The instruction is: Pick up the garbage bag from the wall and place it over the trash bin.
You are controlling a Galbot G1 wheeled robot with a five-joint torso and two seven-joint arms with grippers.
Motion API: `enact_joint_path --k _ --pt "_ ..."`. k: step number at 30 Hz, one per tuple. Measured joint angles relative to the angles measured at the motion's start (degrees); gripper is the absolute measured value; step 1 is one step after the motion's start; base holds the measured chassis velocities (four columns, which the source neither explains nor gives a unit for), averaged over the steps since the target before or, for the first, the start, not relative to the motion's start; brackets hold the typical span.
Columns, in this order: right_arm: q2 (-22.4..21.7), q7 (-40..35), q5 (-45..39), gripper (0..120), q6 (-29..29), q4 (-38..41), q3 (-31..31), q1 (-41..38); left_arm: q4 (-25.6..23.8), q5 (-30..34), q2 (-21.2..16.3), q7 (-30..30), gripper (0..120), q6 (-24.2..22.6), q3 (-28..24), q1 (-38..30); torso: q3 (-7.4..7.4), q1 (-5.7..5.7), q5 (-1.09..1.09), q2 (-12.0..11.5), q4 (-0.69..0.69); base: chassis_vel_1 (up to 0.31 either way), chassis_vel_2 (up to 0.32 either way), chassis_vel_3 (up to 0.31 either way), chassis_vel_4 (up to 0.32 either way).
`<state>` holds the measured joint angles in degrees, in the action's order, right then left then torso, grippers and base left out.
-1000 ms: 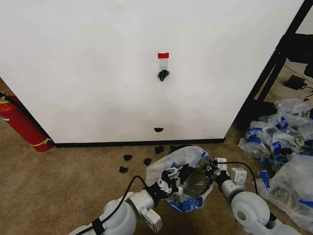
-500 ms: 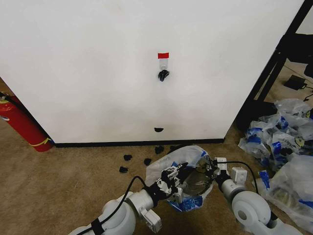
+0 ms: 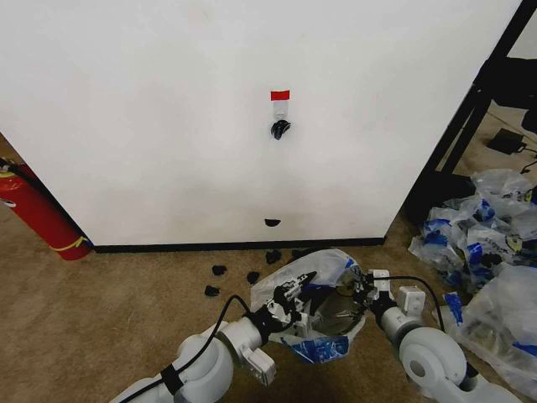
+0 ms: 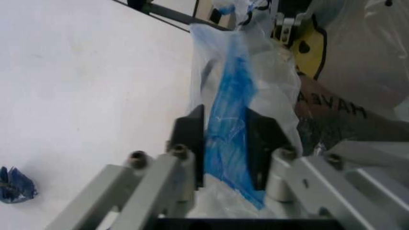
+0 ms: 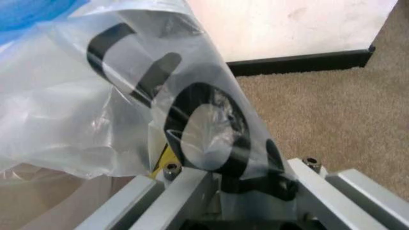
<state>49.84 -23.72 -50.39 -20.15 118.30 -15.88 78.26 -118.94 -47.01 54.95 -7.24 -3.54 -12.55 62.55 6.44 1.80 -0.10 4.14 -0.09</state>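
The garbage bag (image 3: pixel 312 306) is low in front of the robot, spread open on the carpet (image 3: pixel 101 319) just short of the wall (image 3: pixel 210 109), between the two grippers, its translucent plastic showing blue print along the near lower edge and a dark round opening in its middle, where the trash bin (image 3: pixel 336 312) can be made out through the film. The left gripper (image 3: pixel 295 290) is closing on the bag's left rim; in the left wrist view its two black fingers (image 4: pixel 189 139) stand apart on either side of a bunched blue fold of the bag (image 4: pixel 233 110). The right gripper (image 3: pixel 362 290) is at the bag's right rim, and in the right wrist view the plastic (image 5: pixel 128 96) drapes over its fingers, which are pressed onto the film where black lettering shows. On the wall, a small hook (image 3: pixel 280 128) sits under a strip of red tape (image 3: pixel 280 95), and a black baseboard (image 3: pixel 235 246) runs along the bottom. Several small dark scraps (image 3: pixel 220 270) lie on the carpet between the baseboard and the bag. A red fire extinguisher (image 3: pixel 38 214) leans at the wall's left end, and a heap of clear-and-blue plastic bags (image 3: pixel 487 252) lies to the right, well apart from the held bag.
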Motion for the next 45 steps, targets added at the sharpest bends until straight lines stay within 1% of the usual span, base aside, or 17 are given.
enact_joint_path --k 3,6,8,11,12,13,15,16,17,19,22,23,26,29,31,37,45 --pt "-0.21 0.07 0.00 0 0.02 0.00 -0.13 -0.01 -0.92 0.32 -0.01 0.05 5 -0.12 0.07 0.43 0.00 0.00 0.00 0.00 0.00 0.000 0.000 0.000 0.000" --pt "-0.23 0.12 0.05 0 0.03 -0.04 -0.14 0.03 -1.79 1.38 -0.12 0.06 0 -0.34 -0.03 0.87 0.00 0.00 0.00 0.00 0.00 0.000 0.000 0.000 0.000" --pt "-0.27 0.35 0.42 0 0.12 -0.13 -0.14 0.15 -2.27 2.94 -0.25 0.20 0 -0.75 -0.34 1.08 0.00 0.00 0.00 0.00 0.00 0.000 0.000 0.000 0.000" --pt "-1.03 3.81 2.74 0 1.48 -0.69 -0.57 0.75 -3.24 11.40 -0.35 0.85 0 -2.78 -1.16 0.54 0.00 0.00 0.00 0.00 0.01 0.000 0.000 0.000 0.000" --pt "-1.03 3.81 2.74 0 1.48 -0.69 -0.57 0.75 -3.24 11.40 -0.35 0.85 0 -2.78 -1.16 0.54 0.00 0.00 0.00 0.00 0.01 0.000 0.000 0.000 0.000" --pt "-1.54 6.32 3.79 0 2.25 -0.97 -0.91 1.05 -3.47 17.02 -0.37 1.08 0 -3.92 -1.36 -0.25 0.00 0.00 0.00 0.00 0.00 0.000 0.000 0.000 0.000" --pt "-2.35 9.92 5.38 0 3.63 -1.42 -1.36 1.42 -3.72 23.37 -0.51 1.55 0 -5.28 -1.45 -1.16 0.00 0.00 0.00 0.00 0.00 0.000 0.000 0.000 0.000" --pt "-3.40 14.19 7.24 0 5.23 -2.06 -2.04 1.83 -4.03 31.06 -0.84 2.46 0 -7.17 -1.23 -2.34 0.00 0.00 0.00 0.00 0.00 0.000 0.000 0.000 0.000" --pt "-3.73 15.56 7.76 0 5.72 -2.27 -2.29 1.95 -4.11 32.56 -0.94 2.67 0 -7.55 -1.07 -2.57 0.00 0.00 0.00 0.00 0.00 0.000 0.000 0.000 0.000" --pt "-5.24 21.50 9.61 0 7.95 -3.18 -3.63 2.37 -4.92 42.74 -1.72 4.01 0 -9.81 0.79 -3.94 0.00 0.00 0.00 0.00 -0.01 0.000 0.000 0.000 0.000" --pt "-5.96 24.10 10.15 0 9.27 -3.67 -4.10 2.46 -5.42 46.34 -2.13 4.41 0 -10.64 1.92 -4.22 0.00 0.00 -0.01 0.00 -0.01 0.000 0.000 0.000 0.000" --pt "-7.11 28.82 10.80 0 12.06 -4.75 -4.82 2.40 -6.98 53.54 -3.48 5.01 0 -12.28 4.80 -4.33 0.00 0.00 0.00 0.00 0.01 0.000 0.000 0.000 0.000" --pt "-7.74 32.66 10.82 0 13.81 -5.46 -5.00 2.08 -8.26 57.94 -4.61 5.23 0 -13.32 7.05 -3.66 0.00 0.00 -0.02 0.00 -0.02 0.000 0.000 0.000 0.000" --pt "-8.11 36.19 10.36 0 15.50 -6.02 -5.08 1.62 -8.99 61.76 -5.90 5.32 0 -14.13 9.05 -2.99 0.00 0.00 0.02 0.00 0.03 0.000 0.000 0.000 0.000" --pt "-8.30 39.79 8.70 0 17.20 -6.47 -5.26 1.50 -8.87 65.00 -6.76 5.29 0 -14.92 10.12 -2.68 0.00 0.00 -0.03 0.00 0.01 0.000 0.000 0.000 0.000" --pt "-8.47 48.64 3.83 0 21.75 -7.57 -5.98 1.83 -6.94 68.38 -7.32 2.62 0 -15.91 11.16 -2.28 0.00 0.00 -0.01 0.00 0.00 0.000 0.000 0.000 0.000" --pt "-7.78 46.61 -2.02 0 23.28 -7.47 -6.48 2.66 -5.84 68.12 -6.84 0.99 0 -14.21 11.98 -1.56 0.00 0.00 0.00 0.00 0.00 0.000 0.000 0.000 0.000"
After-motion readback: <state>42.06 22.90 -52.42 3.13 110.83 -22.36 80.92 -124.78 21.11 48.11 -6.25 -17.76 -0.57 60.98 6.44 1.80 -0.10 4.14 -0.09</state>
